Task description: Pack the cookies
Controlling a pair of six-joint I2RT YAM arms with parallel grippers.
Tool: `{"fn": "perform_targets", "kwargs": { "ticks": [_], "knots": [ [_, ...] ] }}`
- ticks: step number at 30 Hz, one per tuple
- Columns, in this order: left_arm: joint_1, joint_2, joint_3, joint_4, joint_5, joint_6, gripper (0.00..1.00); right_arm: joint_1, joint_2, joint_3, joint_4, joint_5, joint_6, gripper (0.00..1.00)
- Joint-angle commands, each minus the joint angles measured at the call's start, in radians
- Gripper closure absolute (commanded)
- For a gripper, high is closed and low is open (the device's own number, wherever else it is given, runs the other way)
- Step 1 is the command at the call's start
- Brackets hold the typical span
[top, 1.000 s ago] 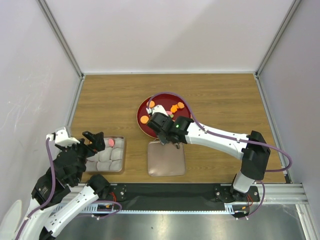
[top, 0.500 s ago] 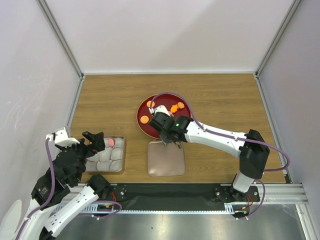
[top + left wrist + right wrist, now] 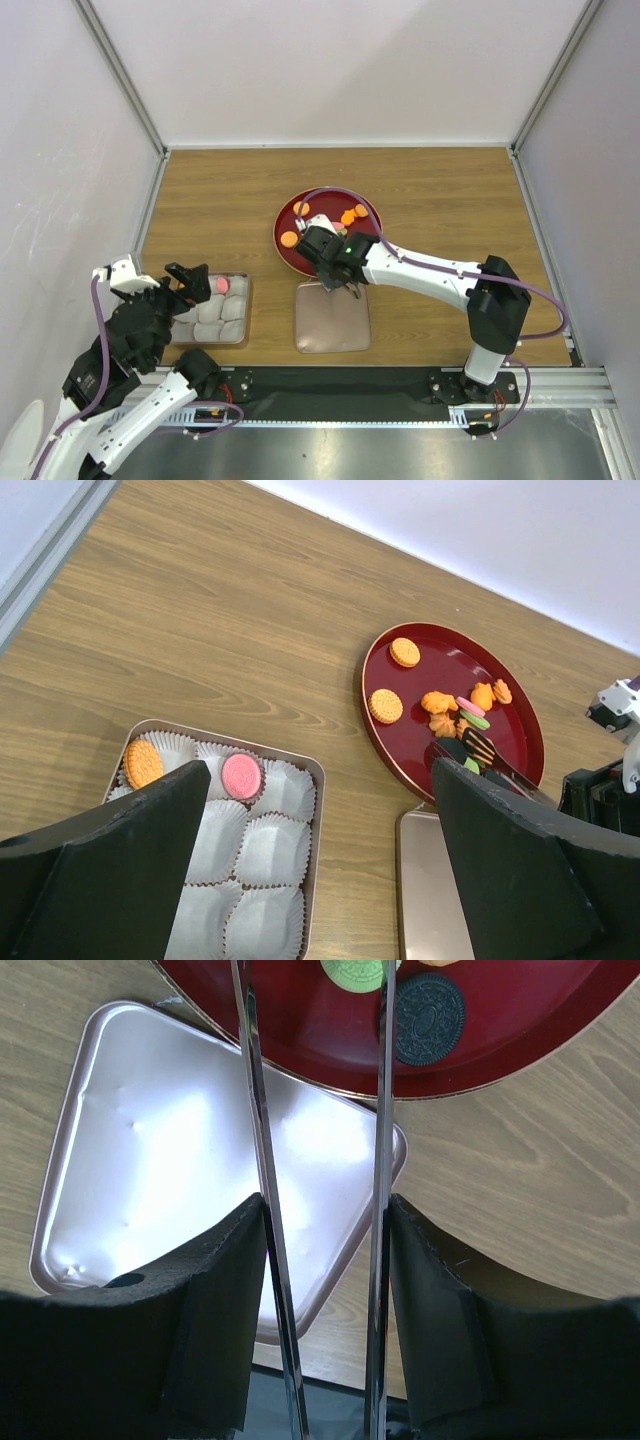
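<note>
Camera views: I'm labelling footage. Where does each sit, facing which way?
Top external: above and behind, looking down at the table; left arm and right arm show.
Left wrist: faces forward over the tray toward the red plate; left pincer frames it.
Right wrist: looks down along tongs at the lid; right pincer shows.
Both wrist views share plate and lid.

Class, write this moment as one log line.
left gripper open near tray | right gripper holds tongs above red plate, near dark cookie | tray: orange cookie, pink cookie
</note>
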Motion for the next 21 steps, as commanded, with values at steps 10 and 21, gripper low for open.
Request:
{"fn": "perform_targets", "kwargs": {
  "ticks": [10,21],
  "knots": [
    [0.004,0.007,-0.008,0.027,0.005,0.018,0.00,-0.013,0.023,0.012,0.026,0.007,-0.013,0.48],
    [0.004,0.008,-0.008,0.029,0.007,0.018,0.00,-0.015,-0.017,0.053,0.002,0.020,-0.020,0.66]
  ]
}}
